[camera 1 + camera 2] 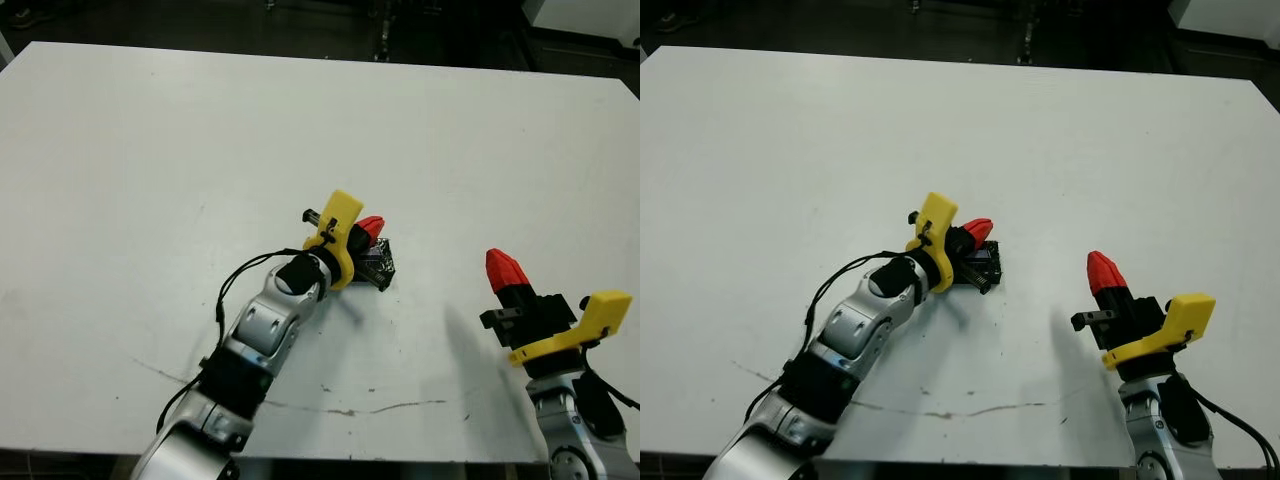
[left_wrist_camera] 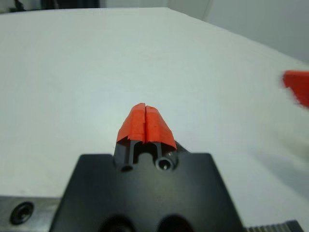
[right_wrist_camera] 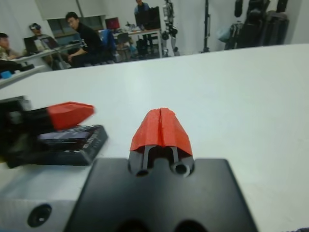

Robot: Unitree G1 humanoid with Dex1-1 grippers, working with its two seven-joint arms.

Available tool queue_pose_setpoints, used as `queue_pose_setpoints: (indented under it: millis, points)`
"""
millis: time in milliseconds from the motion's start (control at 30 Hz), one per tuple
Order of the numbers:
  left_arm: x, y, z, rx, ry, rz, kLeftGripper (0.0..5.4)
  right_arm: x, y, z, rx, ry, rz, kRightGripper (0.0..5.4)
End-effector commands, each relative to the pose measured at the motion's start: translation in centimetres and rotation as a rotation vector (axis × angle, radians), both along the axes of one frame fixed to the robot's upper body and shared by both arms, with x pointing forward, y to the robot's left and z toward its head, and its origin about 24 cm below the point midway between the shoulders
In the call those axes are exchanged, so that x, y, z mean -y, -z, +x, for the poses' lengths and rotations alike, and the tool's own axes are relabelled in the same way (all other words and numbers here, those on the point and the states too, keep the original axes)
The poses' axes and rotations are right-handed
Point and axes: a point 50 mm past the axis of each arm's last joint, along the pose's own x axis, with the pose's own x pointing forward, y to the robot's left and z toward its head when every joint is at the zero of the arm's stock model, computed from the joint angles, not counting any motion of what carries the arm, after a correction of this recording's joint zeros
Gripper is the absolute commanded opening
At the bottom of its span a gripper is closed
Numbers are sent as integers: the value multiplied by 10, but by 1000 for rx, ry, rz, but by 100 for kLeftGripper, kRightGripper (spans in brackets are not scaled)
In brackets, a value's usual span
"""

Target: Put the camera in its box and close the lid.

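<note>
A flat black lid (image 3: 72, 134) lies on top of the dark-sided box (image 3: 95, 144), near the table's middle (image 1: 380, 266). My left gripper (image 1: 372, 228) is shut, its red tips together (image 2: 146, 121), and moves over the lid's top with nothing held between the fingers. The camera is hidden. My right gripper (image 1: 503, 268) is shut as well (image 3: 161, 126) and hangs empty above the table, a hand's width to the right of the box.
The white table (image 1: 150, 180) stretches wide around the box. A thin dark scratch (image 1: 385, 408) runs near the front edge. Beyond the far edge, the right wrist view shows seated people (image 3: 84, 41) at desks and some stands.
</note>
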Motion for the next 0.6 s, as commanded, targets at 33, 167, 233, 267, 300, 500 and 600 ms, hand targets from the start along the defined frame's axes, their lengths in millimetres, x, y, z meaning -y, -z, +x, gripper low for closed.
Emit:
queue_pose_setpoints:
  millis: [33,167,233,267,300,500,600]
  points:
    - [-34,4,-14,-43,-32,-6,1,2,0,-1,-6,-3,-5,0]
    - [-71,-29,-26,112,-140,-90,1,1,-1,0,3,-7,-5,0]
    - [-88,-38,-30,165,-191,-140,1,0,-2,0,8,-8,-8,0]
    - [-97,-41,-31,194,-217,-165,1,0,-2,0,7,-6,-7,0]
    - [-105,-43,-31,222,-241,-180,1,0,-2,0,5,-4,-6,0]
    - [-160,-56,-28,465,-504,-99,1,1,-7,4,31,-9,1,0]
    - [-169,-55,-30,513,-586,-111,1,3,-11,7,59,0,2,0]
